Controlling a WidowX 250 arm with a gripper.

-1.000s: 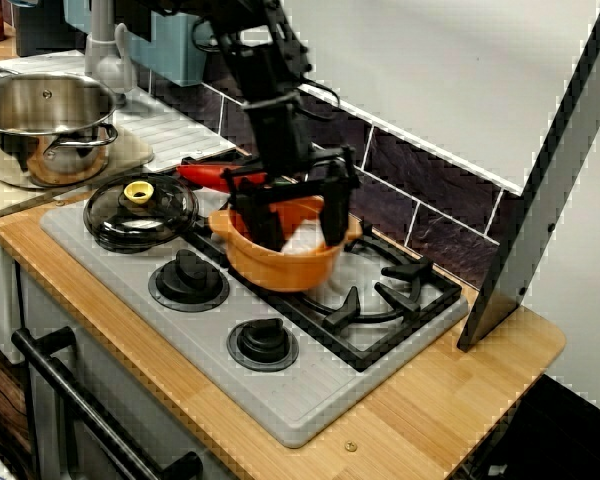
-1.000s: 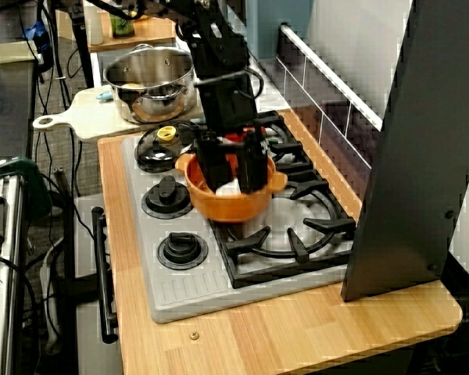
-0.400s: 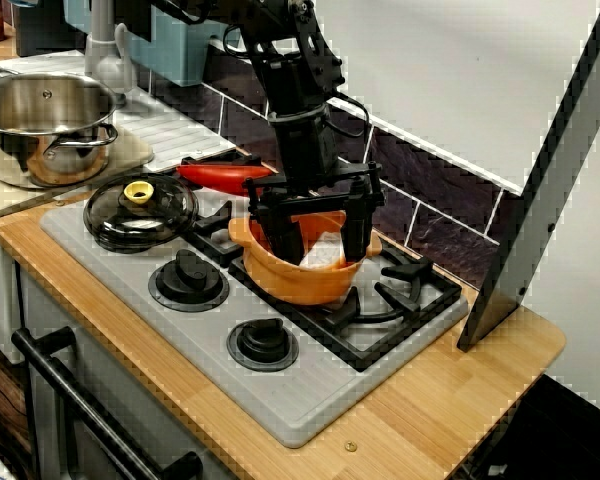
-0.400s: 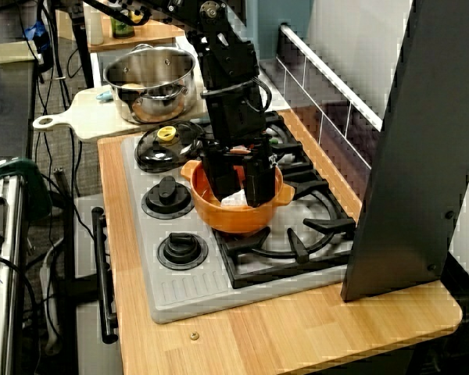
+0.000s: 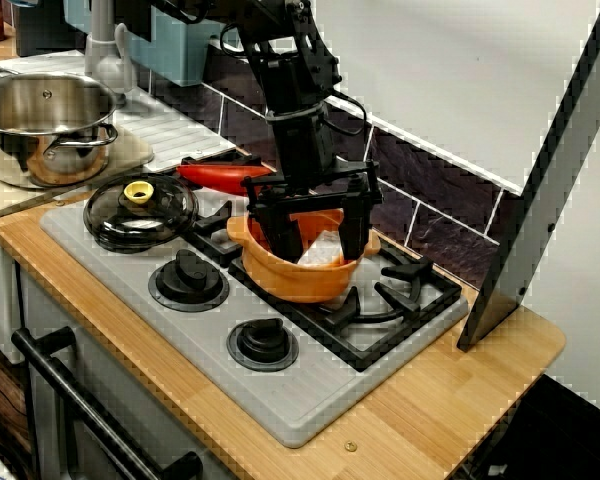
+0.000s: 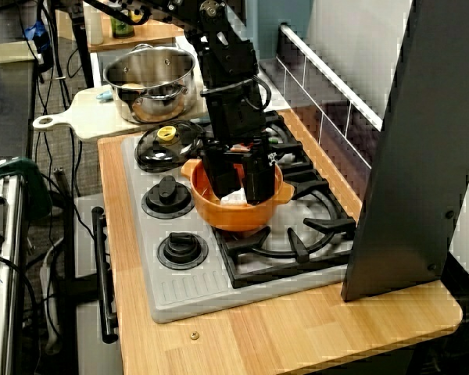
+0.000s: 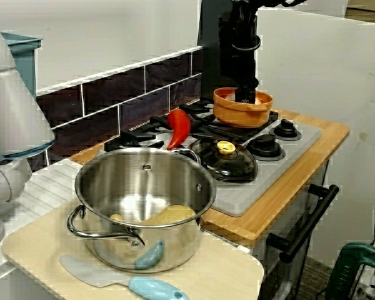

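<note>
Away from the glass lid (image 5: 140,210) the orange bowl (image 5: 295,280) has shifted since a second ago, my end effector (image 5: 318,250) with it; the bowl now sits tilted on the stove (image 5: 310,400) grate; my fingers (image 5: 280,230) stand apart inside it, a white cloth (image 6: 231,197) between them; a red pepper (image 5: 220,177) lies just behind it, nearer the lid.

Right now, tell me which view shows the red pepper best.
The view across the steel pot: the red pepper lies unobstructed. The front view has the arm covering one end; the high view barely shows it.
</note>
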